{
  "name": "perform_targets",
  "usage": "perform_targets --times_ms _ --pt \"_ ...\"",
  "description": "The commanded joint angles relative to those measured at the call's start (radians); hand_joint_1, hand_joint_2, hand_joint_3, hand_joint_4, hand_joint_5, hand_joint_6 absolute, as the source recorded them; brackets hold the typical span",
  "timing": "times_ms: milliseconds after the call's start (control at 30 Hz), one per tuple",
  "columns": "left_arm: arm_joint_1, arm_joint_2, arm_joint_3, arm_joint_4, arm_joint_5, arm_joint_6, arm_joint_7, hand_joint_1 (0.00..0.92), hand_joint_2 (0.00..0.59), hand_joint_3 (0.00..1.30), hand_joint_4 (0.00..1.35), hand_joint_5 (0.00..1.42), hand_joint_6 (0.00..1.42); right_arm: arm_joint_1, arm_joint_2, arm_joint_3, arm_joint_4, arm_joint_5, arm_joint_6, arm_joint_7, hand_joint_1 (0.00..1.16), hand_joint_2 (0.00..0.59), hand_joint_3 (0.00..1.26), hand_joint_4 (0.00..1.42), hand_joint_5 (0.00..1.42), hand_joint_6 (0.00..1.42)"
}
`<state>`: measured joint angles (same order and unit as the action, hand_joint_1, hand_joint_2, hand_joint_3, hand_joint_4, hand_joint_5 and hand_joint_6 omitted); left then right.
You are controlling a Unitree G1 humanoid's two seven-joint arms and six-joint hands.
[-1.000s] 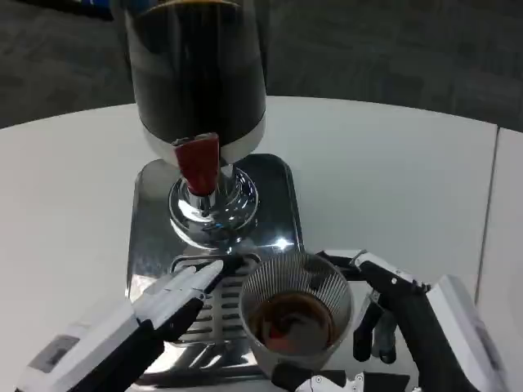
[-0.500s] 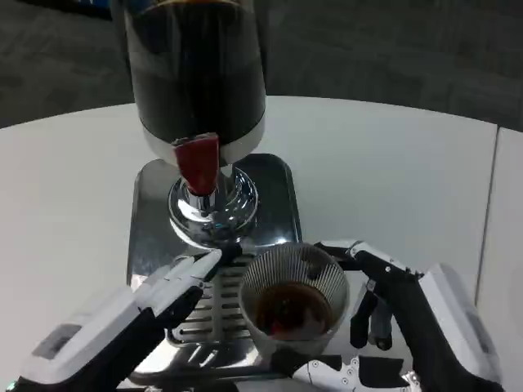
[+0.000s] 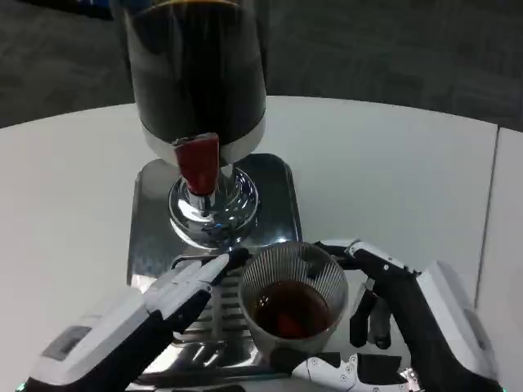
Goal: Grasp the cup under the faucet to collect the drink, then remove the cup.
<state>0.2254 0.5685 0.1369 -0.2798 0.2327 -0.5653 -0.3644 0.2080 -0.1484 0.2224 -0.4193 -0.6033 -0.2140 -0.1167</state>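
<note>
Ribbed, translucent plastic cup (image 3: 292, 300), upright, partly filled with dark brown drink, held above the near end of a shiny steel drip tray (image 3: 155, 216), over its slotted grate. Placed nearer the camera than the red faucet handle (image 3: 197, 163), so not directly beneath it; spout itself hidden behind the handle. Long axis of the cup vertical, open mouth facing up.

Right hand (image 3: 377, 327) wrapped round the cup's right side: black and white fingers (image 3: 343, 249) curving behind the far rim, another part of the hand pressed against the near base. Holding the cup, to all appearance. Left hand (image 3: 176, 292) just beside the cup on its left, fingers stretched out straight toward the rim, tips close to or barely touching it; contact too fine to tell. Nothing held in that hand.

Beyond the cup, the tall dark drink dispenser (image 3: 196, 73) on a chrome pedestal (image 3: 212, 204), resting on the round white table (image 3: 384, 171).

Judgement: drink collected already, removal the likely step in hand. Right hand clearly the nearer and the one gripping, with open table to its right, well apart from the dispenser. Spill risk if tilted.
</note>
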Motion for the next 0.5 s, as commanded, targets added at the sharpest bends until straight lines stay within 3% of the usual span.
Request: perform_targets --times_ms 33,500 --pt "-0.007 -0.008 -0.010 0.012 0.014 0.007 0.014 0.000 0.114 0.00 0.00 0.00 0.00 -0.015 0.009 -0.001 -0.011 0.013 -0.009 -0.002 1.09 0.231 0.84 0.91 1.11 1.27" --pt "-0.028 -0.010 -0.012 0.035 0.021 0.004 0.015 0.000 0.114 0.00 0.00 0.00 0.00 -0.033 0.011 0.000 0.003 0.015 -0.004 0.005 1.08 0.230 0.84 0.91 1.11 1.27"
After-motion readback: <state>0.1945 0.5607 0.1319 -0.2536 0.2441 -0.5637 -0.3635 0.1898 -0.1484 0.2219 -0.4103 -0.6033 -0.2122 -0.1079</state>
